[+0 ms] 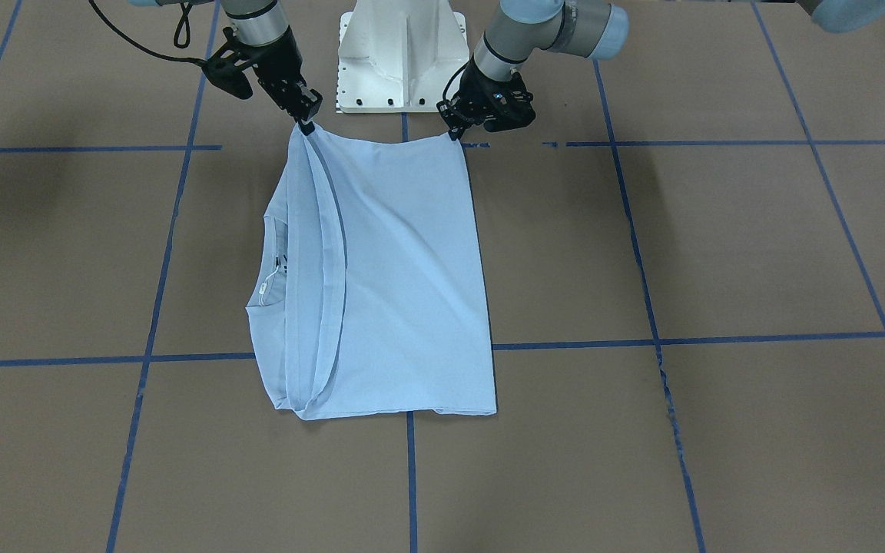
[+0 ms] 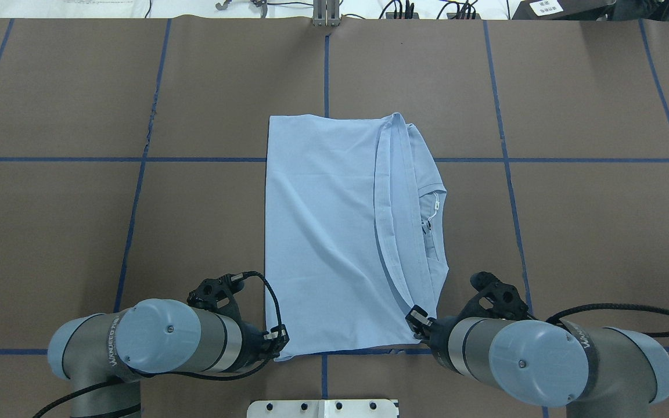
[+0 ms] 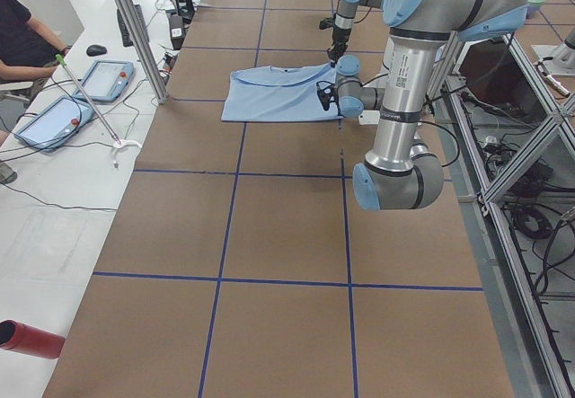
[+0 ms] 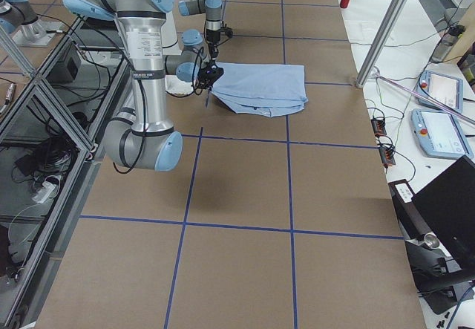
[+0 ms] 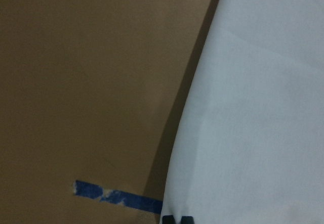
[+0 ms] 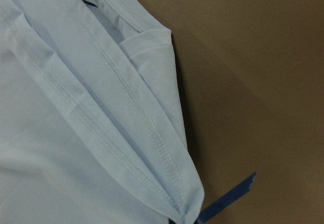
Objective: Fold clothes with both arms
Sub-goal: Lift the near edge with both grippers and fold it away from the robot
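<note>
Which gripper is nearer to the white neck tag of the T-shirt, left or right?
Right. The right gripper grips the T-shirt corner on the same side as the white neck tag. The left gripper grips the other near corner, across the shirt's width.

Your shirt [image 1: 404, 269] is plain light blue with a white tag [image 1: 263, 289]. Your table [image 1: 719, 246] is brown, gridded with blue tape [image 1: 719, 143].

Smooth matt cloth T-shirt [image 1: 404, 269] on matt, paper-like table [image 1: 719, 246] covering.
</note>
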